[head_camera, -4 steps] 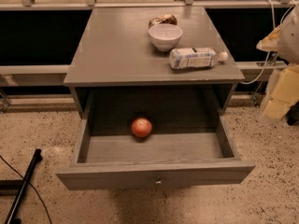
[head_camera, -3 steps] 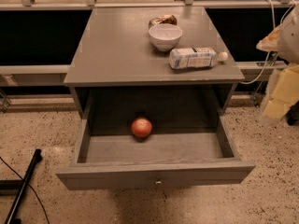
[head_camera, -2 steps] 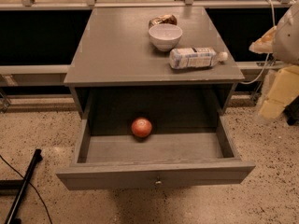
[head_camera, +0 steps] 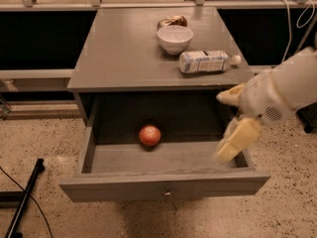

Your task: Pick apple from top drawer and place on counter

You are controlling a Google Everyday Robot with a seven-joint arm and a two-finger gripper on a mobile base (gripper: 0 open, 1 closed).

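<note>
The red-orange apple (head_camera: 149,135) lies in the open top drawer (head_camera: 166,186), near the middle towards the back. The grey counter (head_camera: 124,48) is above it. My gripper (head_camera: 232,119) comes in from the right on a white arm, over the drawer's right side and to the right of the apple, apart from it. Its two yellowish fingers (head_camera: 238,140) are spread apart and hold nothing.
On the counter stand a white bowl (head_camera: 174,37), a lying plastic bottle (head_camera: 205,62) and a small brown packet (head_camera: 172,22) behind the bowl. A black pole (head_camera: 26,196) lies on the speckled floor at the left. Cables (head_camera: 290,19) hang at the right.
My arm has swung in from the right edge to above the drawer's right side. The apple, bowl and bottle have not moved.
</note>
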